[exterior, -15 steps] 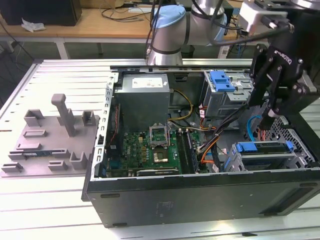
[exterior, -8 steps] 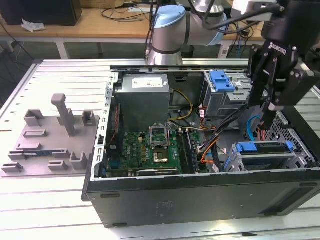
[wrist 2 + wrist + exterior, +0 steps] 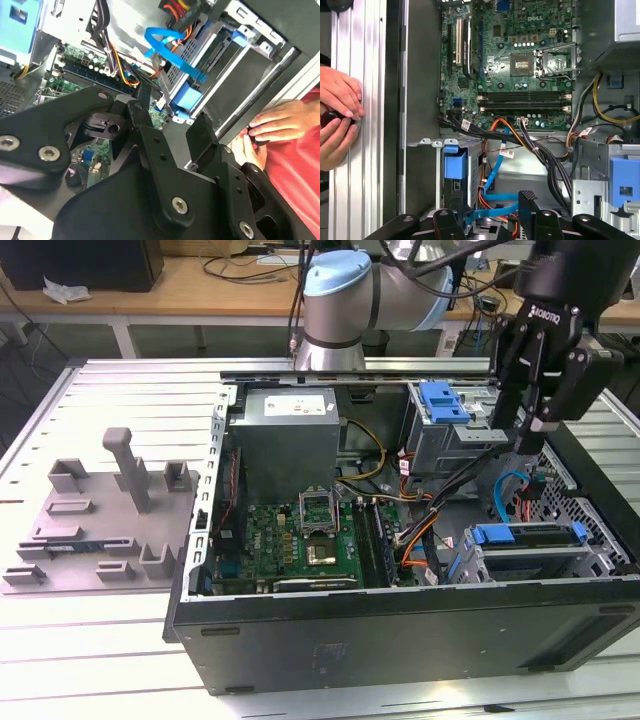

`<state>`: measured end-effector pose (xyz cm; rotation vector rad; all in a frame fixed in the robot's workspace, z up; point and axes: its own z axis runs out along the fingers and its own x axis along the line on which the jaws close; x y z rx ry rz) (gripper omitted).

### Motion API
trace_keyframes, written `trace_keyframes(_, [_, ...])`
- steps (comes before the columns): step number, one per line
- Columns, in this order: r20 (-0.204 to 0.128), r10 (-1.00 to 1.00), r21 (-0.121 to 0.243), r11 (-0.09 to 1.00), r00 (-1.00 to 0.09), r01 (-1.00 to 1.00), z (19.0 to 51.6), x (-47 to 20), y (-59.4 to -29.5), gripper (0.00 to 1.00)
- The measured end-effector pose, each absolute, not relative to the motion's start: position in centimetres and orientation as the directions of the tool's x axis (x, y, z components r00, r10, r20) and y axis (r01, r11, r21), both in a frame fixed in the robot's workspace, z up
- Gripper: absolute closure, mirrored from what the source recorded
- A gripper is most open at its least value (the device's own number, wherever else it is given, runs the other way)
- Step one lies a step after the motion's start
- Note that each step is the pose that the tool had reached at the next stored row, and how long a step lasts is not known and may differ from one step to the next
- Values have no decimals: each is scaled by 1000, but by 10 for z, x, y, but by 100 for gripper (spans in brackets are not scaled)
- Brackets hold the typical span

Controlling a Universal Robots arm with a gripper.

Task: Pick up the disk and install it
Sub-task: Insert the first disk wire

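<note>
Exterior view: closest to the lens is the near side wall of the open PC case, which lies flat on the slatted table. Above the drive-cage corner at the exterior view's right hangs the gripper, fingers spread, nothing between them. The disk sits in the lower bay, below the gripper and nearer the camera, with blue carrier ends showing on both sides. Can't tell if it's fully latched. A blue data cable loops up between gripper and disk.

Second wrist view: the black finger linkage is right up close, and there's a clear gap between the fingertips, no load. The blue cable loop and an orange/black wire bundle run just beyond the tips. A person's hands rest on the table edge right outside the case wall.

First wrist view: same fingers, apart and empty, over the bay with the motherboard beyond. Hands again at the table edge.

Risks, my read:
- Fingers hook the cable loop or wire bundle and a connector gets pulled. Cause: slack routed right across the bay.
- The carrier isn't home and the disk sits proud or skewed.
- Hands are that close to the case, so any sideways swing is a pinch hazard.
</note>
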<state>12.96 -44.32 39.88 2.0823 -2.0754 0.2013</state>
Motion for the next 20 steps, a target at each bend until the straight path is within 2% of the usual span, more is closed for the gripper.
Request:
trace_keyframes(2, [232,-973,64,-2,17,-998,398,143,-443,44])
trace_keyframes(8, [231,-972,97,-10,32,-995,398,172,-443,44])
trace_keyframes(11, [232,-973,98,10,13,-995,397,182,-442,44])
trace_keyframes(17, [237,-965,97,139,-113,-986,391,182,-442,44])
trace_keyframes(18, [240,-963,97,147,-120,-984,391,183,-442,44])
trace_keyframes(20, [275,-952,85,164,-135,-983,391,185,-440,44])
